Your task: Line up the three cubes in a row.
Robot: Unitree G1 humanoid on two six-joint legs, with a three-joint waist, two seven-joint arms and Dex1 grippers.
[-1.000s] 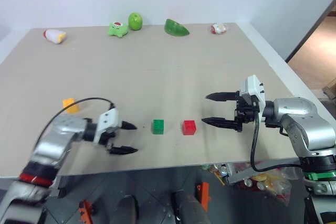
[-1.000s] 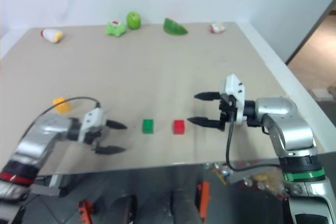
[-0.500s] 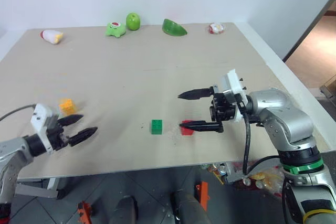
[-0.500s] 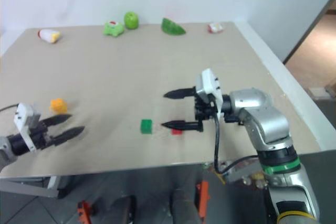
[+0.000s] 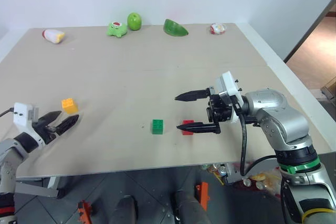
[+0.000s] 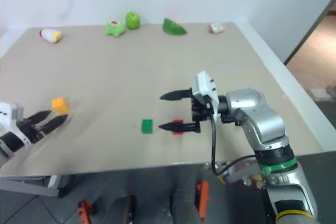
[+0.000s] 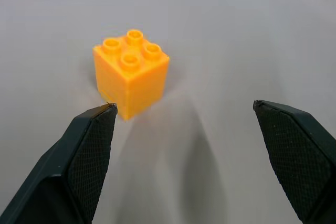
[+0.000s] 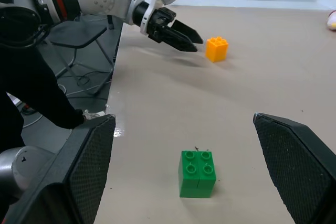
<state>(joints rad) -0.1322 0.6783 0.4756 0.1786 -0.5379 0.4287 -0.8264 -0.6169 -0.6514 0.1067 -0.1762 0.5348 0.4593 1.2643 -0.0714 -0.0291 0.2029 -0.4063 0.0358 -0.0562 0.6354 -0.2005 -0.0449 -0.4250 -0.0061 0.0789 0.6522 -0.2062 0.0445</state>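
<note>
Tabletop [image 5: 157, 77]: green cube [image 5: 157, 126] and red cube [image 5: 187, 127] sit side by side near the front; orange cube [image 5: 69, 105] lies well left, unaligned.

Left claw [image 5: 59, 121]: released, just short of the orange cube, likely to fetch it; a second ago it was beside the green cube.

Right claw [image 5: 185, 111]: released, hovering over the red cube; earlier right of it.

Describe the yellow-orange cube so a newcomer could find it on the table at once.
Start at the beige table and go to its near left side, just ahead of the open left gripper. The yellow-orange cube stands there alone, well left of the green cube and red cube. It is the only orange studded brick.
</note>
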